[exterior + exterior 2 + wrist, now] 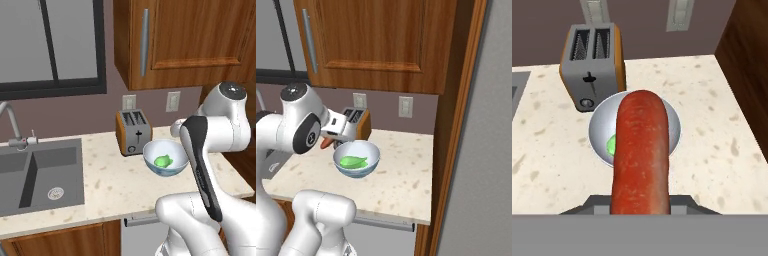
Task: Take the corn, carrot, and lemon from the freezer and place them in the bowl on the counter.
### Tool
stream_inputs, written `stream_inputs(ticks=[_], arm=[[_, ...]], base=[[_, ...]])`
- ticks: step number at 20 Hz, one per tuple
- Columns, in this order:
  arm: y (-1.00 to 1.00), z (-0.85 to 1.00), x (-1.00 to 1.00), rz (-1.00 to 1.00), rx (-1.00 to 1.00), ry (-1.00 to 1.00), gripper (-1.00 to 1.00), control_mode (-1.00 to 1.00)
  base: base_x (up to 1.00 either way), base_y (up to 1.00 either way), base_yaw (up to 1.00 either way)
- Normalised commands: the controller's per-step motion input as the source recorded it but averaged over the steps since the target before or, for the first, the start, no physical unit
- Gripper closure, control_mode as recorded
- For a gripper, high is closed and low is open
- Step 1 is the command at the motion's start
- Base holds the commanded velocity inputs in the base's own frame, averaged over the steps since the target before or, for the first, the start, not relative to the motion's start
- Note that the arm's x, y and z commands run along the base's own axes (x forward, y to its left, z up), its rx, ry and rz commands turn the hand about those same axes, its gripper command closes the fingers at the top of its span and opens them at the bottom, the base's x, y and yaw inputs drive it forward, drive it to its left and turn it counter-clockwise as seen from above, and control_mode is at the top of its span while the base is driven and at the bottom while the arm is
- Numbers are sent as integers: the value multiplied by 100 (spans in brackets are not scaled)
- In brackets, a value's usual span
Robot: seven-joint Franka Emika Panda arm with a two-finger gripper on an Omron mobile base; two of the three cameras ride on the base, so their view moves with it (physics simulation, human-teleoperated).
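Hand: my one hand (331, 136) hangs just above the near rim of the bowl, closed on the carrot; in the hand view my fingertips show at the bottom edge on both sides of the carrot.
Carrot: one orange-red tapered stub (641, 155), gripped at its base and sticking out forward over the bowl; from the right base view only its reddish end (326, 143) peeps out beside my wrist.
Bowl: one round white bowl with a faint blue pattern outside (151, 155), standing on the table just in front of the toaster (373, 150); in the hand view its rim (598, 125) shows on both sides of the carrot.
Corn: one bright green leafy lump (163, 161) lying inside the bowl, on its bottom (353, 162); in the hand view a green sliver (611, 145) shows left of the carrot.
Table: one beige speckled stone worktop (112, 185) carrying the bowl and the toaster.
Toaster: one orange-sided toaster with a grey front and two slots (133, 131), upright against the wall.
Sink: one dark grey sink with two basins set into the table at the left, with one curved metal tap (12, 125) behind it.
Sockets: two pale wall plates (129, 102) (173, 101) above the table.
Cabinet: one wooden wall cabinet (195, 40) with one long grey handle (144, 42).
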Motion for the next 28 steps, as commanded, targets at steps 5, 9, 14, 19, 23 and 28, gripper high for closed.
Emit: stream_inputs(ticks=[5, 9, 14, 19, 23, 28], arm=[[0, -36, 47, 3, 0, 1, 100, -100], [0, -29, 52, 3, 0, 0, 100, -100], [0, -38, 37, 3, 0, 2, 100, -100], [0, -44, 9, 3, 0, 2, 100, -100], [0, -41, 0, 1, 0, 0, 100, -100], [0, -32, 8, 1, 0, 0, 100, -100]], base=[[0, 0, 0], [0, 0, 0], [0, 0, 0], [0, 0, 0], [0, 0, 0], [0, 0, 0]])
